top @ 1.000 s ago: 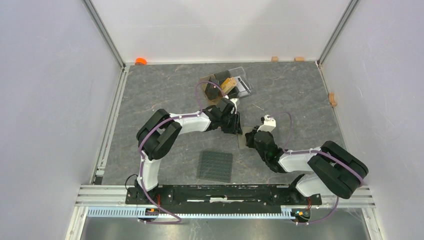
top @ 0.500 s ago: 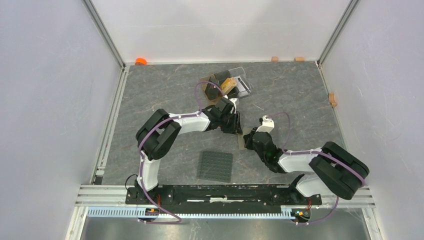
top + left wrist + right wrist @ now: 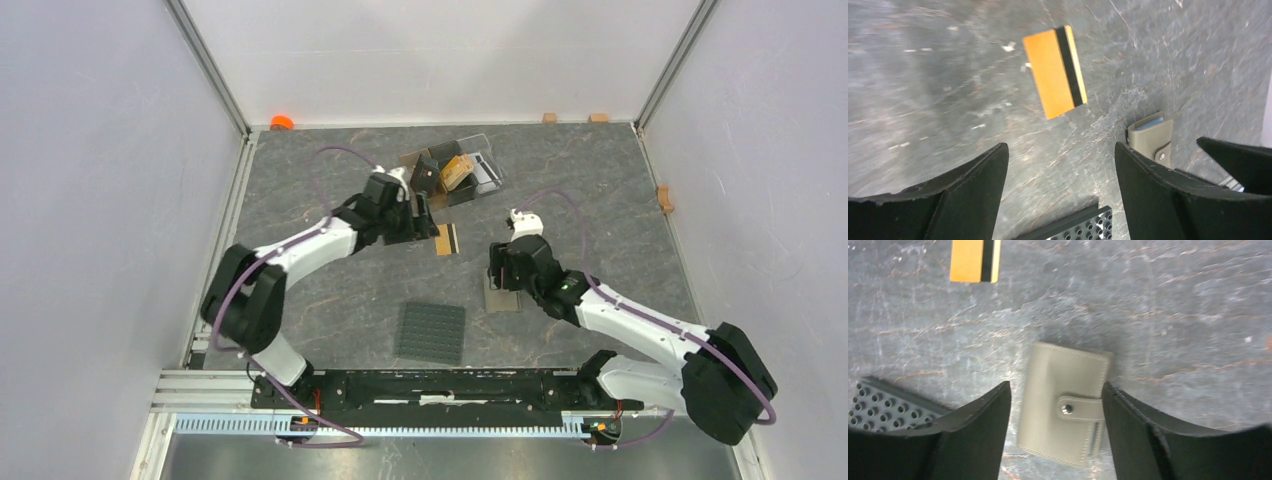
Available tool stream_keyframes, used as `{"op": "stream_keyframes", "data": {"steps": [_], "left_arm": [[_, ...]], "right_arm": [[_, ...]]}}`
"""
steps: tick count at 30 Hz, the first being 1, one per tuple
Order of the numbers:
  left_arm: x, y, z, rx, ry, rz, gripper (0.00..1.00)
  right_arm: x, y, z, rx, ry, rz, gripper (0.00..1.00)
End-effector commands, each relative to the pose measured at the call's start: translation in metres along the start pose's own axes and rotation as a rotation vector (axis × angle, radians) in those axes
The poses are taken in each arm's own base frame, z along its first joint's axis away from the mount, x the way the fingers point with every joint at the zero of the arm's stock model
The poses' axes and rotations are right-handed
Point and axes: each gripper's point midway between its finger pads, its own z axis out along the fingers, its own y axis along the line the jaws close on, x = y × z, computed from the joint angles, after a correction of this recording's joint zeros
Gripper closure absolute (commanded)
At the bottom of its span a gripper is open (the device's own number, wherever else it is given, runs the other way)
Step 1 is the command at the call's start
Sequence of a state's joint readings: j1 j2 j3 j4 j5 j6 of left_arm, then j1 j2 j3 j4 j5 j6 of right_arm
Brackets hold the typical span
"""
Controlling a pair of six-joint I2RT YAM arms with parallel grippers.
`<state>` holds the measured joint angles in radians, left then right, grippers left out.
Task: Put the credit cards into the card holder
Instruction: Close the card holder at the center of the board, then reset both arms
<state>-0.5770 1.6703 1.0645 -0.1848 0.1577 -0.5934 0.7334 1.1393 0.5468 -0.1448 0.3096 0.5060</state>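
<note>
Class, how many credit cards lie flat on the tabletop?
1: the gold-orange card, lying apart from the closed card holder. Others may sit in the clear stand, but they are too small to tell.

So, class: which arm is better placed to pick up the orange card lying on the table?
Left. Its open gripper hangs close by the orange card, which lies flat just ahead of its fingers. The right gripper, also open, is over the closed card holder, with the card farther off.
</note>
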Motion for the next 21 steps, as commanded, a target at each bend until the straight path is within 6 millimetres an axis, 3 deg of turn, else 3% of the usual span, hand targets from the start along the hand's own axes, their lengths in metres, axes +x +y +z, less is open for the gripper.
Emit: {"op": "stream_keyframes", "data": {"steps": [1,4,7,10,14,18,21], "left_arm": [[-0.026,0.031,-0.045,-0.059,-0.112,-0.026,0.13],[-0.035,0.054,-0.075,-0.114,-0.175,-0.060,0.09],[-0.050,0.076,-0.119,-0.196,-0.279,-0.074,0.06],[-0.064,0.085,-0.173,-0.302,-0.411,-0.006,0.05],[-0.074,0.082,-0.241,-0.353,-0.594,0.099,0.02],[-0.065,0.090,-0.276,-0.392,-0.719,0.164,0.00],[-0.058,0.099,-0.286,-0.422,-0.767,0.156,0.00]], "right_arm": [[-0.011,-0.035,-0.004,0.050,0.017,-0.038,0.24],[-0.022,-0.062,-0.003,0.084,-0.003,-0.018,0.20],[-0.042,-0.091,-0.012,0.148,-0.068,-0.002,0.17],[-0.072,-0.113,-0.031,0.198,-0.203,0.000,0.16],[-0.107,-0.131,-0.060,0.265,-0.427,-0.043,0.16],[-0.120,-0.138,-0.082,0.305,-0.595,-0.062,0.16],[-0.121,-0.139,-0.087,0.307,-0.629,-0.064,0.15]]}}
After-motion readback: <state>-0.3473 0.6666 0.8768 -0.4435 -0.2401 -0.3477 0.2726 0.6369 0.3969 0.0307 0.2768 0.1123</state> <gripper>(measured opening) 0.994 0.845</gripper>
